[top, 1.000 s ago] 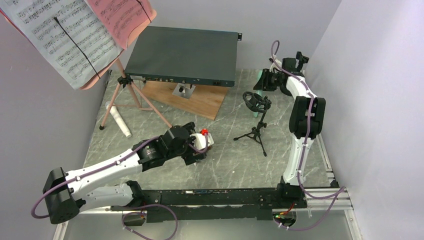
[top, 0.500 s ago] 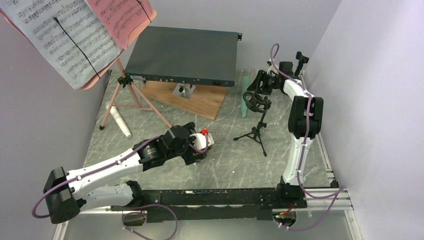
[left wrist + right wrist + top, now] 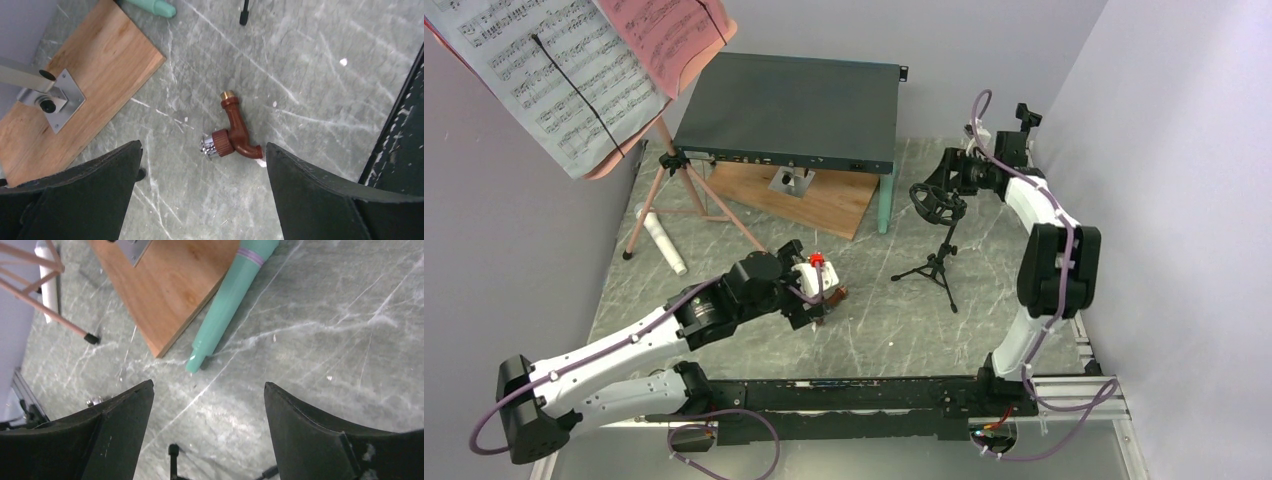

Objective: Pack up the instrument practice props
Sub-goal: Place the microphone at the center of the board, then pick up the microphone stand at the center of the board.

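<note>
While left fingers and right fingers stand apart, mint microphone lies along wooden board edge

No words or numbers can be read; the white page and red page carry only tiny music notation.

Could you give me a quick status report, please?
Left gripper open over brown fitting. Right gripper open, empty, near mint microphone lying against wooden board. Black mic mount close beside.
</note>
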You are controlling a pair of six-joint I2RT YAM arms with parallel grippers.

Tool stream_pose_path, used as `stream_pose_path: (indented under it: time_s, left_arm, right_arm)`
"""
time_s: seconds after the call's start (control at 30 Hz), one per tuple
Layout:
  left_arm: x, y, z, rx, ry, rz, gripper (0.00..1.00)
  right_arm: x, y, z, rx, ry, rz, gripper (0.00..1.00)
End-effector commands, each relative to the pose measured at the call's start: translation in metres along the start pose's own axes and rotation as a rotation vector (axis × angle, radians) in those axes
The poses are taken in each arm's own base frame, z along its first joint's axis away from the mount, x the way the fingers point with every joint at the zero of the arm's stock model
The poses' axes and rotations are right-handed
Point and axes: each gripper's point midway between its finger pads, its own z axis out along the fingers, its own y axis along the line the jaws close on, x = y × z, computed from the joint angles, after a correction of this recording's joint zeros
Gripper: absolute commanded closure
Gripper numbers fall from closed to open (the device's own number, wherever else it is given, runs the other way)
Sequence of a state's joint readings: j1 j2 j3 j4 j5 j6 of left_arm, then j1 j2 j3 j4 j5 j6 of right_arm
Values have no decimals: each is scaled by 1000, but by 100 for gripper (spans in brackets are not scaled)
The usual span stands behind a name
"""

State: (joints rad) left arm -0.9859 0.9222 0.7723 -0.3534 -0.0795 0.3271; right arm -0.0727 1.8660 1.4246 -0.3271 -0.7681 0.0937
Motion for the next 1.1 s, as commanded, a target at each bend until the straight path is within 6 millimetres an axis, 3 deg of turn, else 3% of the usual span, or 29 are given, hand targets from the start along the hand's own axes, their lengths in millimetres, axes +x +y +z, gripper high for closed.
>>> stream_pose_path:
  time_s: [0.0, 0.17, 0.3, 0.47, 0.57, 0.67, 0.9, 1.07]
  left_arm:
    - [-31, -4, -9, 33, -144, -87, 1]
    - [-48, -13, -11, 53, -281, -311, 1]
    - [-46, -41, -3, 168, -358, -536, 1]
    - [-59, -60, 11, 272, -395, -646, 2]
    - [-68, -63, 28, 267, -402, -608, 2]
    - [-77, -67, 50, 270, -395, -520, 2]
    - [-89, -63, 111, 231, -406, -237, 1]
    - [-100, -59, 162, 215, -425, -191, 1]
  right_arm:
    - [-10, 19, -31, 7, -96, -190, 15]
    - [5, 28, -66, 23, -171, -245, 6]
    - [28, 20, -94, 61, -220, -216, 0]
    - [33, 7, -144, 161, -347, -169, 0]
    - [38, 3, -172, 198, -380, -194, 0]
    - [51, 12, -183, 168, -371, -239, 0]
    - [98, 34, -188, 105, -359, -341, 1]
    - [96, 41, -191, 55, -376, -293, 1]
